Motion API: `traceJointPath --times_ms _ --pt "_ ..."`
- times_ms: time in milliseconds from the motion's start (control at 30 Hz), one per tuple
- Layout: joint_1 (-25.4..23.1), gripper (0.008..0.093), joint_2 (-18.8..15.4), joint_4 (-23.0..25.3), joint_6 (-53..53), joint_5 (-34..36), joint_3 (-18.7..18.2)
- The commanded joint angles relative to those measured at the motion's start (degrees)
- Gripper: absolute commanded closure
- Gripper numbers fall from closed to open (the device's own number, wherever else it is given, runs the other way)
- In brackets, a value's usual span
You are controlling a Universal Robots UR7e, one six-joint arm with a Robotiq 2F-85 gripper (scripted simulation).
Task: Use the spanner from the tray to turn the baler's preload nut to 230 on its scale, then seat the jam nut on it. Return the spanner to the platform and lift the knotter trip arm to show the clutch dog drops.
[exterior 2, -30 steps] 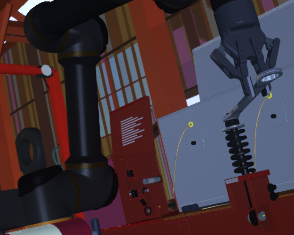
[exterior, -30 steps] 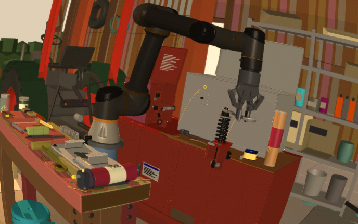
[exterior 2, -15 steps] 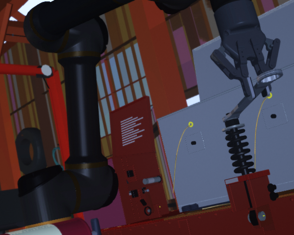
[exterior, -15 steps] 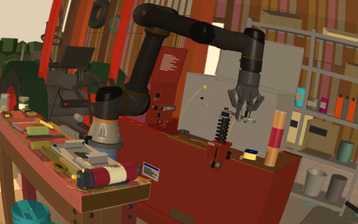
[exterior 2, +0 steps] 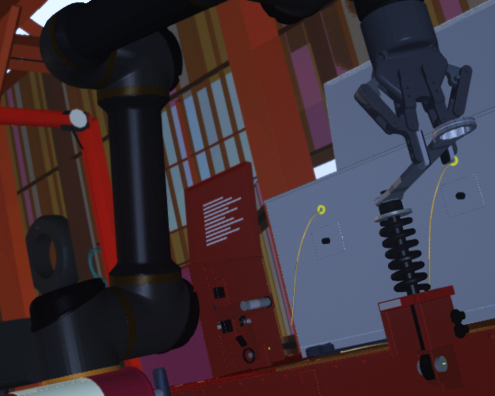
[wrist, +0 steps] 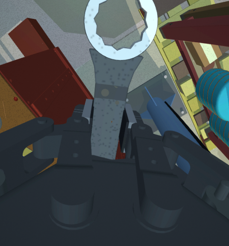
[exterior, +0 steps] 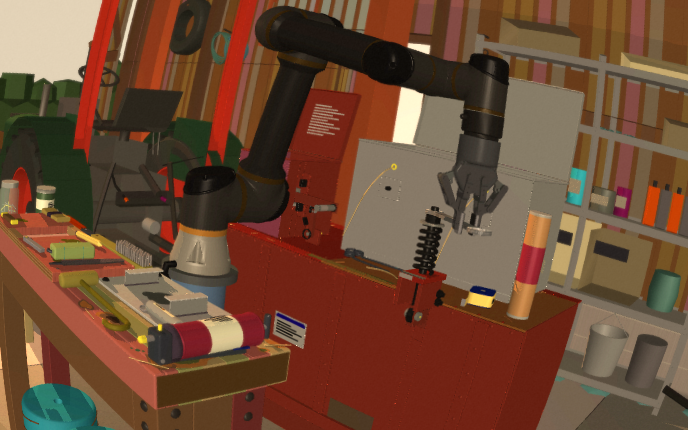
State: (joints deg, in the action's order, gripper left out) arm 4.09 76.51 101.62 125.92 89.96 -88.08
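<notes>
My gripper (exterior: 470, 223) (exterior 2: 430, 154) (wrist: 108, 114) hangs over the red baler top, and its two fingers clamp the flat grey shank of the spanner (exterior 2: 418, 164) (wrist: 108, 110). The spanner's ring end (exterior 2: 454, 129) (wrist: 120, 27) sticks out free past the fingers. Its other end slants down onto the nut stack (exterior 2: 390, 200) at the top of the black coil spring (exterior: 428, 243) (exterior 2: 403, 251), which stands upright in a red bracket (exterior: 419, 291). I cannot read the scale.
The grey sheet-metal housing (exterior: 443, 213) stands right behind the spring and gripper. A tall orange and red cylinder (exterior: 528, 264) and a small yellow and blue block (exterior: 481, 295) sit to the right on the baler top. The red control post (exterior: 317, 176) stands to the left.
</notes>
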Motion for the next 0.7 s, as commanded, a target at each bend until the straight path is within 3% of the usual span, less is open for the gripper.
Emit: traceJointPath --times_ms 0,367,667 --pt "0.0 0.0934 0.07 0.05 -0.01 0.02 0.06" --pt "-0.02 0.0934 0.07 0.0 0.0 0.02 0.11" --pt "-0.02 0.0754 0.07 0.0 0.0 0.02 0.11"
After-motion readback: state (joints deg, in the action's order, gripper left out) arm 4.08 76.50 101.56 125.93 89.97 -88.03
